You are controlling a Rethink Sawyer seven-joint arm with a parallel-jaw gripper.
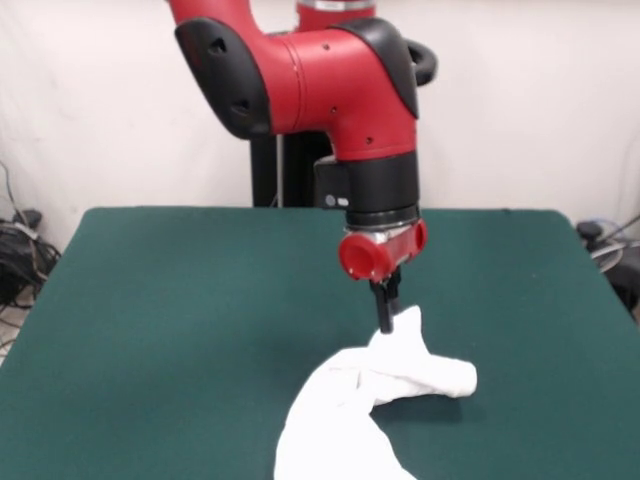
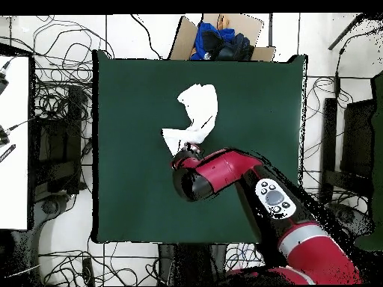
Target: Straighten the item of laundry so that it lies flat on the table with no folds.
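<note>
Front camera faces the arm (image 1: 330, 80) across the table (image 1: 180, 300); overhead looks straight down

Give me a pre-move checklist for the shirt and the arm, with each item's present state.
1. End effector at the laundry: ok, its tip meets a raised peak of cloth.
2. Grip secure: cannot tell, the tips are too dark and narrow to read.
3. Shirt flat: not ok, it lies bunched and twisted, plain white side out.
4. Shirt fully on the table: ok in the overhead view; the front view crops its near end.
5. Room to spread: ok, bare green top shows on all sides of the cloth.
</note>
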